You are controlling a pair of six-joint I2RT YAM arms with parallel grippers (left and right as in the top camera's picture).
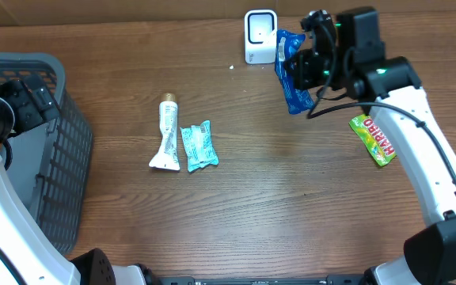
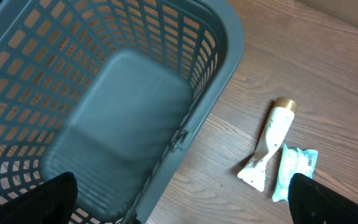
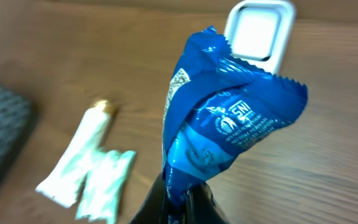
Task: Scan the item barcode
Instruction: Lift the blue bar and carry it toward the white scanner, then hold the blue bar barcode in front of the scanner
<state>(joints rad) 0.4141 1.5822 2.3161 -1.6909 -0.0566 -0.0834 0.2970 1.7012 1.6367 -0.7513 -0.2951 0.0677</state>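
Left edge: left gripper hangs over the grey slatted plastic basket, jaws spread apart, holding nothing. Upper right of centre: right gripper is clamped on the crumpled blue foil packet, held up just beside the white box-shaped scanner; pickup looks done, scan not confirmed. Barcode cannot be made out: the wrist view is blurred and the packet's scanner-facing side is hidden.

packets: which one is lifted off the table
The blue packet, pinched in the right gripper by the white scanner; the green Haribo bag and teal packet lie flat.

Overhead top-down; close oblique wrists; tube shared
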